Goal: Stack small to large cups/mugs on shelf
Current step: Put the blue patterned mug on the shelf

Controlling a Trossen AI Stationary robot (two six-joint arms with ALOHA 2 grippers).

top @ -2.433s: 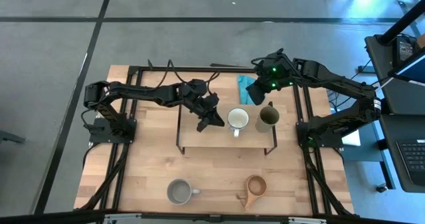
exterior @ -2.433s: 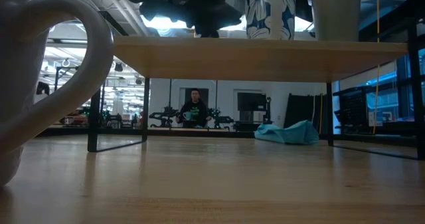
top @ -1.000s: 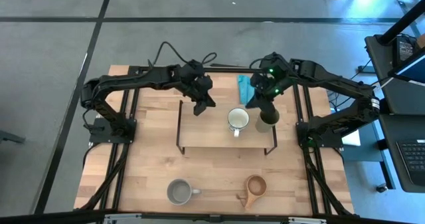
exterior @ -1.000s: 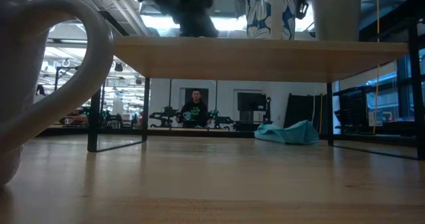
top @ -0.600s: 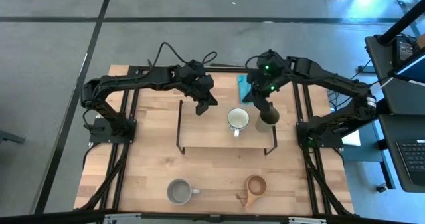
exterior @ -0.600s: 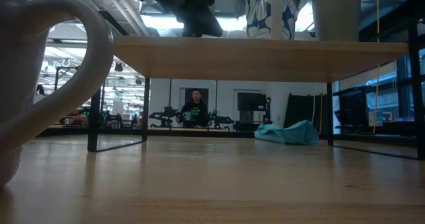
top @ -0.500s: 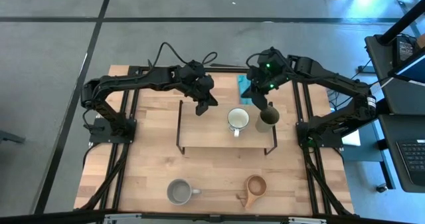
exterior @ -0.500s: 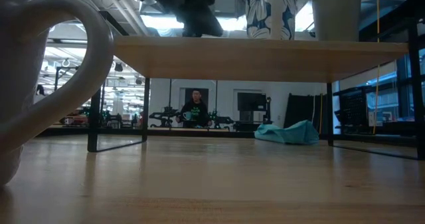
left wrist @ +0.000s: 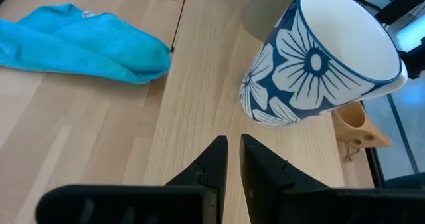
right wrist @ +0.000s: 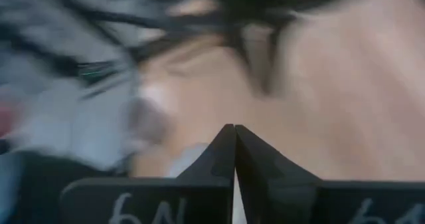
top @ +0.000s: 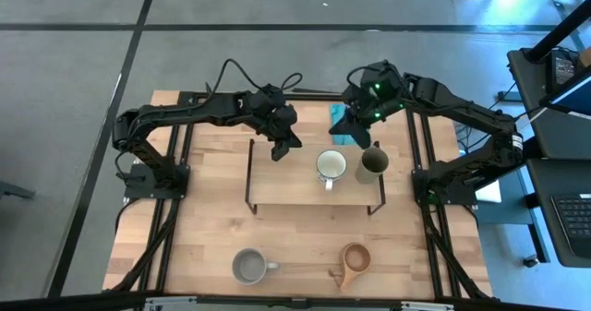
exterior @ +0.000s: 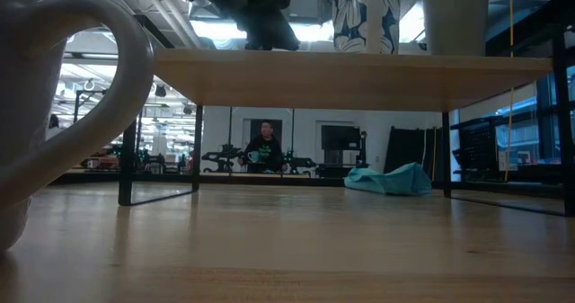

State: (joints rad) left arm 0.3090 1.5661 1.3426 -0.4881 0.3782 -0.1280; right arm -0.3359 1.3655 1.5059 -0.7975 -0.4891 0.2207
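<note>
The shelf [top: 295, 189] stands at the table's middle. On its right half stand a white cup with blue flowers [top: 331, 166] [left wrist: 319, 64] and, to its right, an olive-green cup [top: 372, 163] [exterior: 454, 20]. A grey mug [top: 247, 266] and a brown wooden cup [top: 354, 260] stand on the table near its front edge. My left gripper [top: 286, 147] [left wrist: 232, 141] hangs above the shelf's far left part, left of the flowered cup, its fingers all but shut with nothing between them. My right gripper [top: 360, 137] [right wrist: 234, 132] hangs shut above the shelf's far edge, just behind the olive cup.
A teal cloth [top: 342, 122] [exterior: 395, 179] lies on the table behind the shelf. Black frame rails [top: 175, 219] run along both sides of the table. The shelf's left half is bare wood [top: 272, 186]. A person [exterior: 263, 146] is far off in the room.
My right gripper has drawn back from over the olive-green cup toward the table's far edge and risen a little, staying shut. The cup stands where it was.
</note>
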